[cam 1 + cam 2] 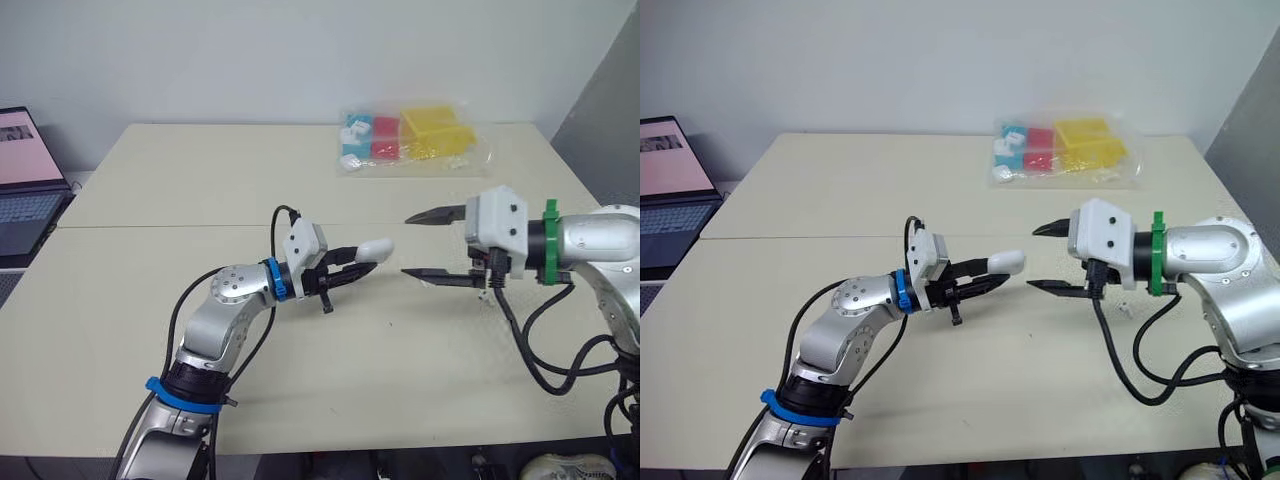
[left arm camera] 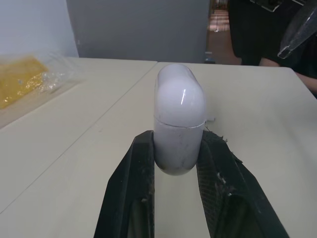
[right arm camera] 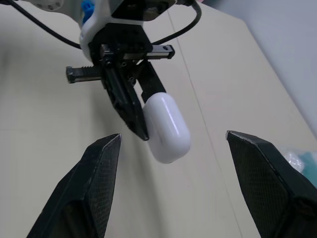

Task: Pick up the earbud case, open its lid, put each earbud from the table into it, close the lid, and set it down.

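Head views, earbud case: we find the earbud case (image 1: 377,248) off the bench (image 1: 200,190), carried above its middle, with the rounded end pointing toward the right arm.
Head views, left end effector: the left end effector (image 1: 358,264) is clamped on the lower half of the case.
Head views, right end effector: the right end effector (image 1: 406,245) has its jaws spread wide. It is near the case's free end but apart from it.
Head views, surroundings: a plastic bag (image 1: 410,140) of coloured pieces lies at the far edge and a laptop (image 1: 25,190) at the left. We cannot pick out the earbuds with confidence.
Left wrist view, grip: both fingers (image 2: 133,188) press the base. The lid (image 2: 178,94) stands clear above its seam and is closed.
Right wrist view, approach: the case lies ahead, in line with the gap between the open jaws, and is not touched.
Handling, our judgement: a light, rigid, glossy shell (likely to slip or twist under a one-sided push), with the hinge as the delicate part.
Take-hold, our judgement: the lid alone, above the seam, with the base pinched by the left.
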